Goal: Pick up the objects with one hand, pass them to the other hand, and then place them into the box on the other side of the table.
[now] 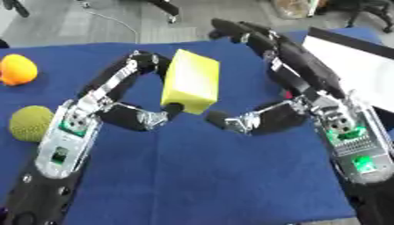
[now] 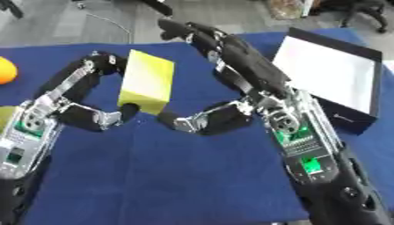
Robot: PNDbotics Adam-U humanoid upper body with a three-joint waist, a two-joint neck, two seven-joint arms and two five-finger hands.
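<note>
A yellow block (image 1: 190, 81) hangs above the blue cloth, pinched by my left hand (image 1: 115, 101) between its curled fingers at the block's top left and its thumb at the bottom edge. My right hand (image 2: 254, 83) is open beside the block on its right. Its thumb tip stops just short of the block's lower right corner, and its fingers reach past the block's far side without touching it. The box (image 2: 331, 72), black-rimmed with a white inside, lies at the table's right side behind my right hand.
An orange ball (image 1: 17, 69) and a green-yellow textured ball (image 1: 31, 123) lie on the blue tablecloth (image 1: 200, 176) at the left. Beyond the table's far edge are grey floor, a cable and chair legs.
</note>
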